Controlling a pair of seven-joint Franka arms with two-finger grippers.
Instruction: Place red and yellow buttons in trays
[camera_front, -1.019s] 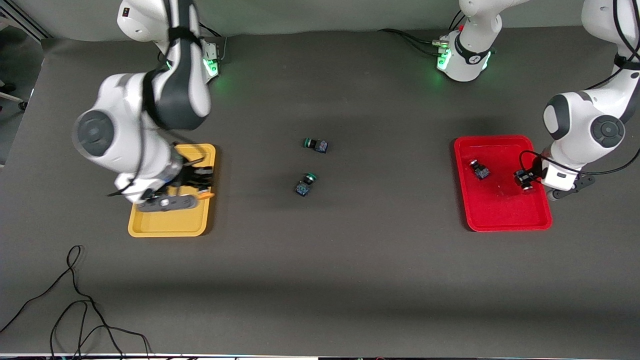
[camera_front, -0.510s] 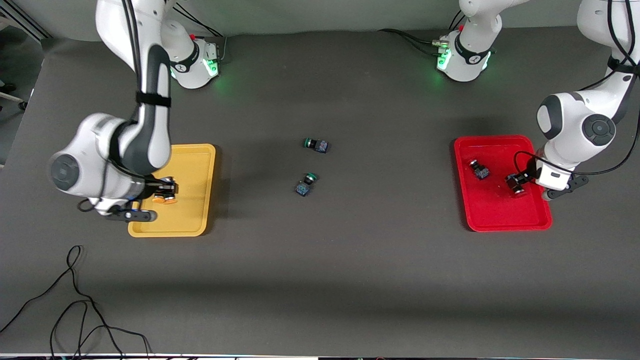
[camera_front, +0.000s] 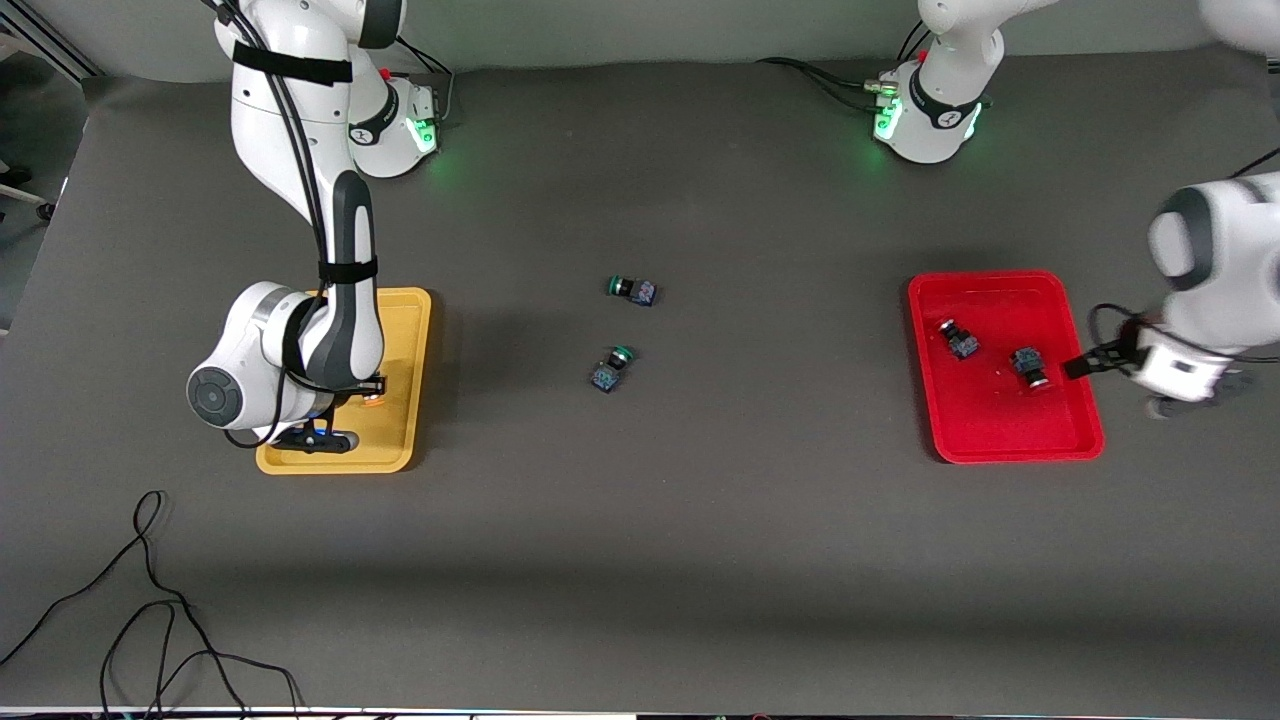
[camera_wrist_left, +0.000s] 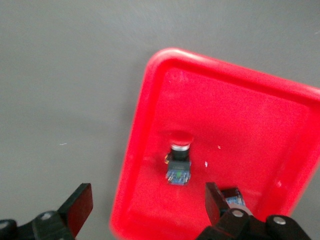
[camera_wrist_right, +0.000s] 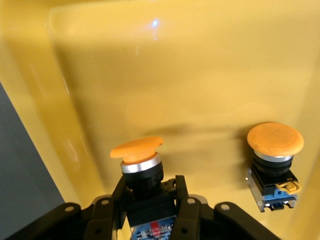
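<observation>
The yellow tray lies toward the right arm's end of the table. My right gripper is low over it, shut on the dark body of a yellow button. The arm's wrist hides part of this gripper in the front view. A second yellow button lies on its side in the tray beside it. The red tray holds two red buttons. My left gripper is open and empty over the tray's edge. Its wrist view shows one red button and part of the other beside a finger.
Two green-capped switches lie in the middle of the table between the trays. A loose black cable lies near the front edge at the right arm's end.
My left gripper let go of a red button in the red tray and drew back past the tray's edge. My right arm came down over the yellow tray, still holding its yellow button.
</observation>
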